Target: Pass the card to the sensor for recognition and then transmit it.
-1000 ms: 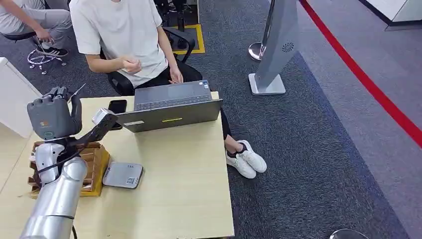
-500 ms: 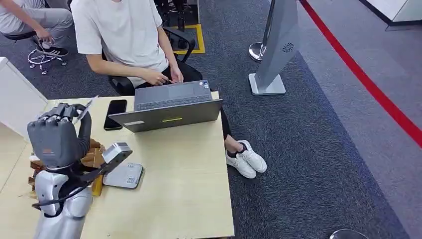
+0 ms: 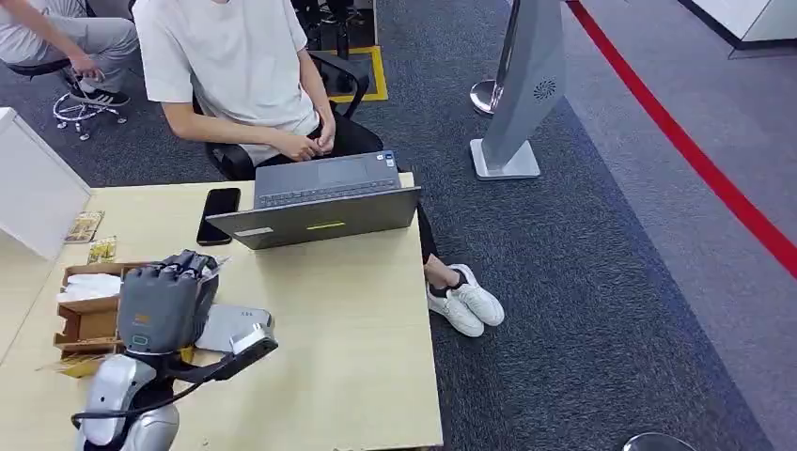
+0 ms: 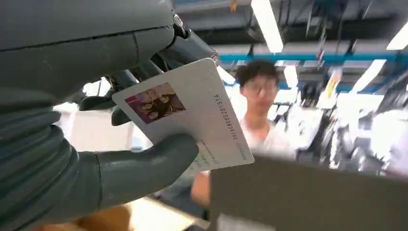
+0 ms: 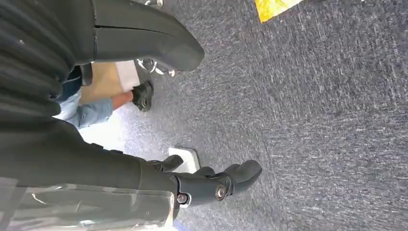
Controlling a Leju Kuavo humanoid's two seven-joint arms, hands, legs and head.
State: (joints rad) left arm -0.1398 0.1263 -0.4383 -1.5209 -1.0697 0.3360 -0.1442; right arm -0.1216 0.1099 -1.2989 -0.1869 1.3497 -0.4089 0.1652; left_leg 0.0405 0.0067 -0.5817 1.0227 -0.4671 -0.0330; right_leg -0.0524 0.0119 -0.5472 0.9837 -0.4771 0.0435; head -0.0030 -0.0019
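Head view: a pale wooden table (image 3: 357, 357) seen from above. The robot's left hand (image 3: 167, 305) hovers low over a flat grey sensor pad (image 3: 235, 327) near the table's left side, its back turned up, so the fingers underneath are hidden. Just beside the pad stands an open cardboard box (image 3: 85, 315) with compartments. Farther back lie a black phone (image 3: 218, 216) and an open grey laptop (image 3: 324, 199), where a seated person in a white shirt (image 3: 235, 66) rests both hands at their lap. The hand's low position over the pad suits presenting the card for reading.

Left wrist view: the left hand pinches a white card (image 4: 192, 115) between its thick thumb and darker fingers. The card carries 1 small photo and a printed number. Most of the card juts free past the thumb, probably so its face can meet the sensor unobstructed. The blurred person and laptop lid sit beyond.

Right wrist view: the right hand (image 5: 202, 185) hangs over dark grey carpet (image 5: 312, 120), holding nothing, its fingers loosely curved and apart, idle while the left arm works.
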